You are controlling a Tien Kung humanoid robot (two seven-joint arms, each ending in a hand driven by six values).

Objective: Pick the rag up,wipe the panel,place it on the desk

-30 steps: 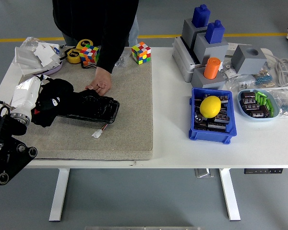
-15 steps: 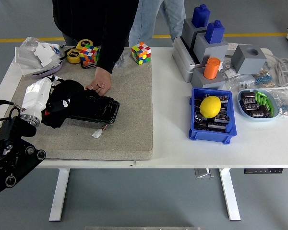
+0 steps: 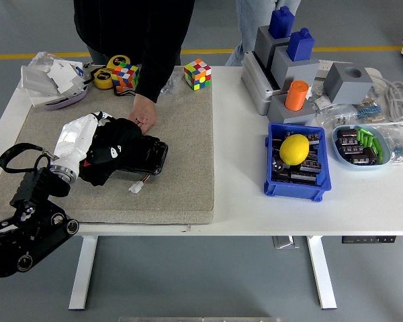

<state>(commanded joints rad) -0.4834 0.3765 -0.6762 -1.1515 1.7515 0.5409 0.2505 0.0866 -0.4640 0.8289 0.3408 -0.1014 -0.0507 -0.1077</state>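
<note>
Rag pressed on panel, left hand wiping

White table (image 3: 363, 215), wide, spanning the whole view. Grey felt mat (image 3: 181, 161) over its left half. Person (image 3: 131, 30) in dark clothing at the far edge, one hand (image 3: 142, 113) lowered onto the mat, touching the panel's far edge. Grey block fixture (image 3: 282, 64) with blue caps and an orange cylinder at the far right. Left arm (image 3: 27, 225), black, entering from the lower left corner, white forearm slanting up over the mat. Black panel (image 3: 146, 155) lying flat on the mat, a small white connector (image 3: 136, 188) just beside its near edge. Left hand (image 3: 111, 149) on the panel's left end, buried in the black rag (image 3: 106, 153), fingers wrapped in the cloth and gripping it. Blue bin (image 3: 295, 171) right of the mat, yellow lemon (image 3: 295, 149) inside on dark parts. Light blue dish (image 3: 363, 146) beside the bin, with green pieces. Two colourful puzzle cubes (image 3: 197, 73) along the mat's far edge, yellow tape roll (image 3: 107, 75) near the left one.
</note>
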